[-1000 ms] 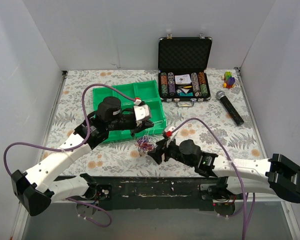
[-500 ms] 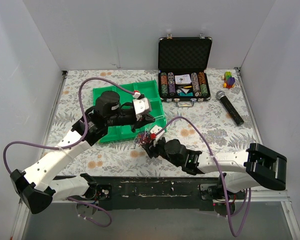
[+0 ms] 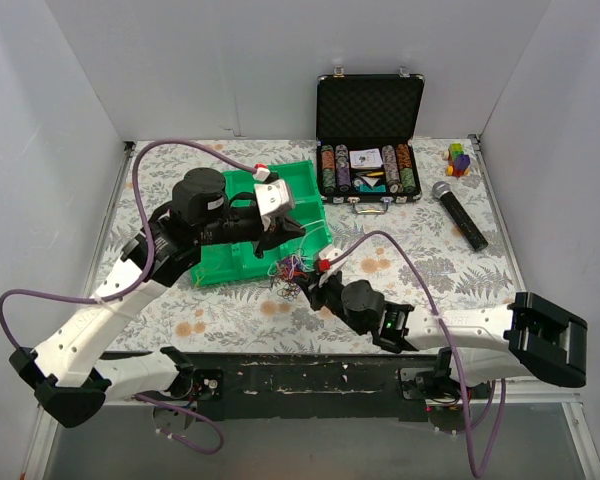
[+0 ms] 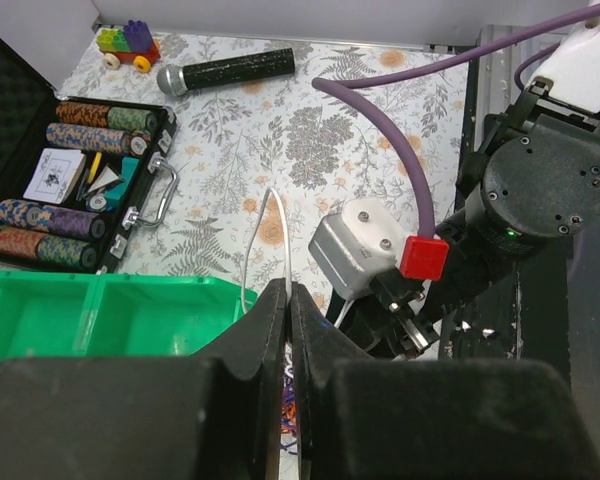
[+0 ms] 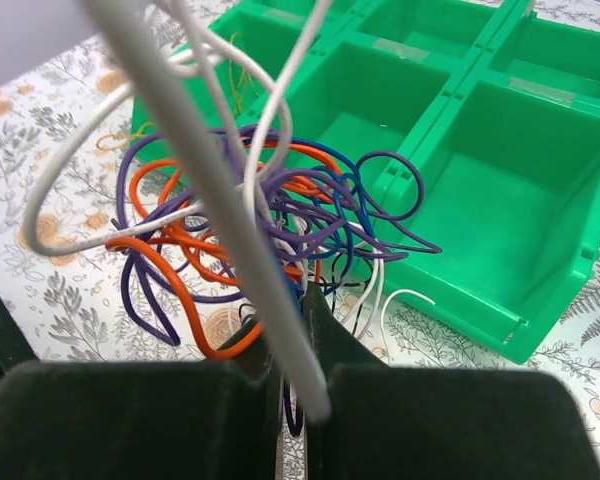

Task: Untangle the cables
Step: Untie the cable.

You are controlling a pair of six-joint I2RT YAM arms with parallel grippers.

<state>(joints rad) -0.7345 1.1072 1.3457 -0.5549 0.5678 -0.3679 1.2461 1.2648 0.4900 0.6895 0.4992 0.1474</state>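
Note:
The cables (image 3: 286, 270) are a loose tangle of thin orange, purple, blue, black and white wires (image 5: 242, 212) held up above the table at the near right corner of the green tray (image 3: 220, 262). My right gripper (image 3: 302, 286) is down at the tangle's near side, its jaws shut (image 5: 294, 305) with dark strands running between them. My left gripper (image 3: 296, 230) hovers above the tray's corner, shut (image 4: 287, 292) on a white cable (image 4: 282, 232) that loops upward from its tips. A blurred white strand (image 5: 206, 170) crosses close to the right wrist camera.
The green tray's compartments (image 5: 480, 170) lie just beyond the tangle. An open black case of poker chips (image 3: 369, 170) stands at the back. A microphone (image 3: 460, 214) and a small toy of coloured blocks (image 3: 459, 158) lie at the back right.
My right gripper has moved left into the tangle and shut on its strands. The left arm has pulled almost straight up with the white cable.

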